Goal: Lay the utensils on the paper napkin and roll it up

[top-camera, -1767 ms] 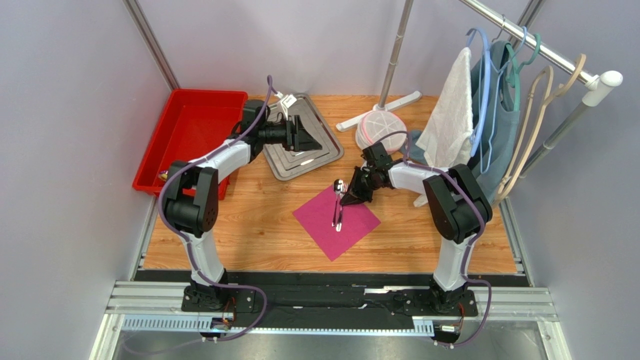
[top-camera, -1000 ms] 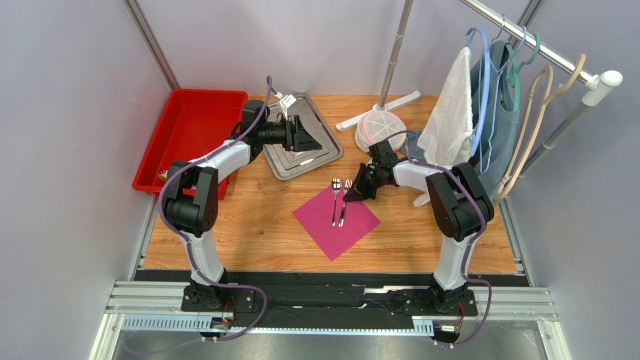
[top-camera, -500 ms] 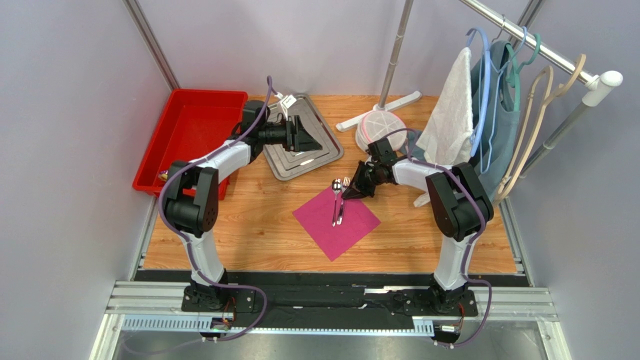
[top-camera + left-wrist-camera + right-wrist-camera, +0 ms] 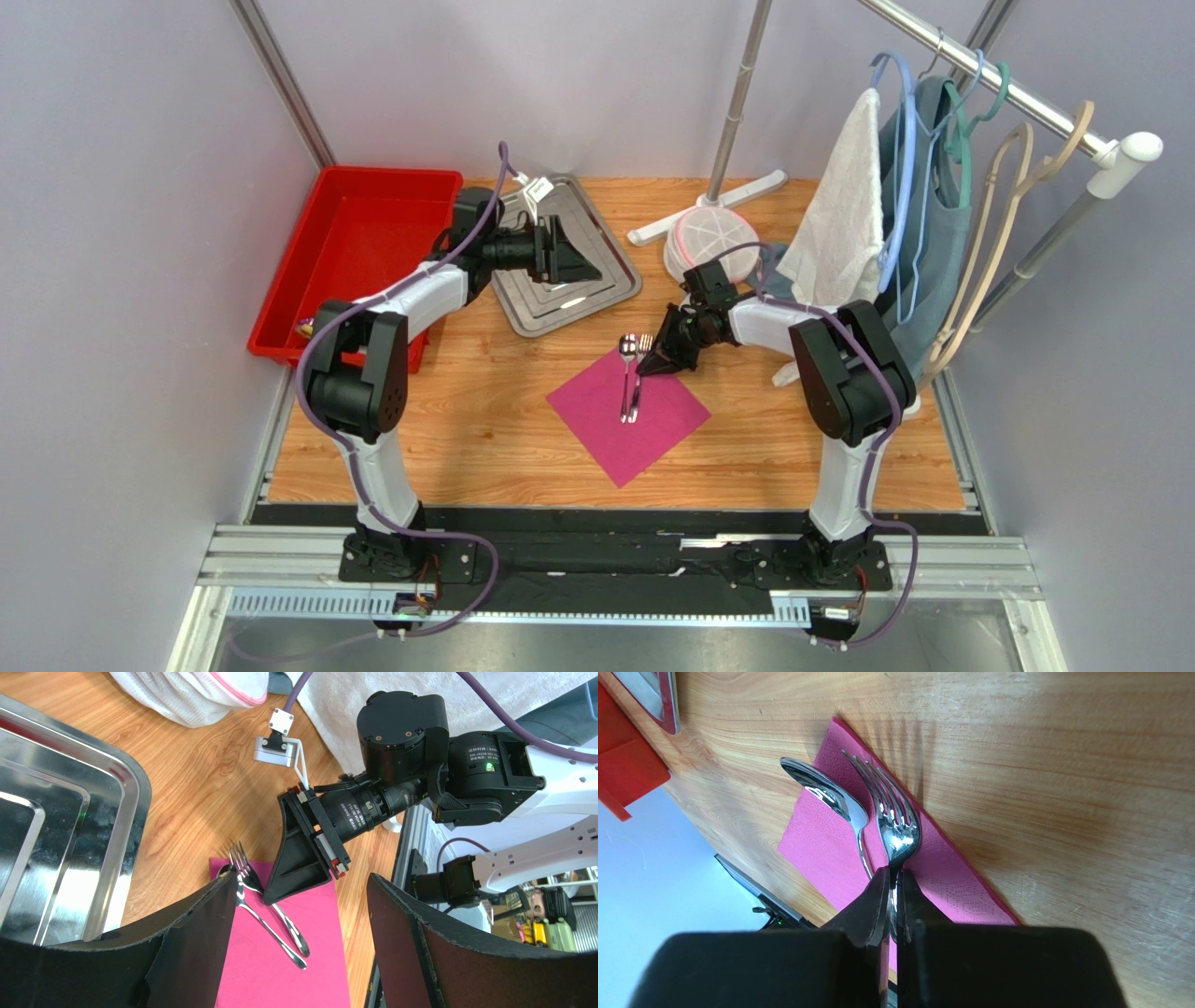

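Utensils: my left claw hangs wide open and empty over the tray at 10 o'clock. Spoon and fork lie on the napkin. My right claw pinches the fork's neck; I should square it beside the spoon, then release gently.

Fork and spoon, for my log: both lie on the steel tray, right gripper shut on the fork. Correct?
No: the right wrist view shows fork and spoon on the pink napkin instead. The right gripper is shut on the fork.
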Available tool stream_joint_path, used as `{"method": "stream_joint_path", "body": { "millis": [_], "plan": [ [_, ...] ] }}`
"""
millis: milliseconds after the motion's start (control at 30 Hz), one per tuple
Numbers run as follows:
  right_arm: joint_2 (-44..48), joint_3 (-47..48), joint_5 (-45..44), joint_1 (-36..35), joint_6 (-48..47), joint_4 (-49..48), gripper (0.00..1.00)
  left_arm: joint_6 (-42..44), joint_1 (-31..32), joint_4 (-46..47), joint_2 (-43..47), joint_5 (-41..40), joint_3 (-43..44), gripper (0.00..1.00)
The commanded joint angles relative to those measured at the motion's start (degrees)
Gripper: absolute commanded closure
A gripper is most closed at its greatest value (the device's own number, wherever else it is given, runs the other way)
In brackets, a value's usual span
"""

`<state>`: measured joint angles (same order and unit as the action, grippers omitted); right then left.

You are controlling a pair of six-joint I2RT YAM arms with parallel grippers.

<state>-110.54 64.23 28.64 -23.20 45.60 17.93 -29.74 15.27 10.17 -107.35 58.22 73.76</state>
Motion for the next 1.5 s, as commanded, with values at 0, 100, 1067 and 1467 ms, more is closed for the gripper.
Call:
{"method": "stream_joint_path", "body": {
  "millis": [0,100,1067,1467],
  "plan": [
    [-0.64,2.3,0.62,-0.62,-0.6,0.17,0.96,0.03,-0.06,2.48,0.21,1.46,-0.02,0.24],
    [-0.82,2.66,0.97,-1.14,-0.69,0.08,0.93,0.29,-0.06,2.13,0.21,1.46,0.07,0.23],
    [13.68,1.87,6.59,2.55,-11.93,8.51,0.49,63.54,0.81,-51.55,23.75,-3.01,-8.44,0.01],
    [19.48,-4.9,16.26,2.81,-30.48,14.67,0.24,79.05,31.3,-38.74,37.49,-23.06,-27.79,0.32]
  ]
}}
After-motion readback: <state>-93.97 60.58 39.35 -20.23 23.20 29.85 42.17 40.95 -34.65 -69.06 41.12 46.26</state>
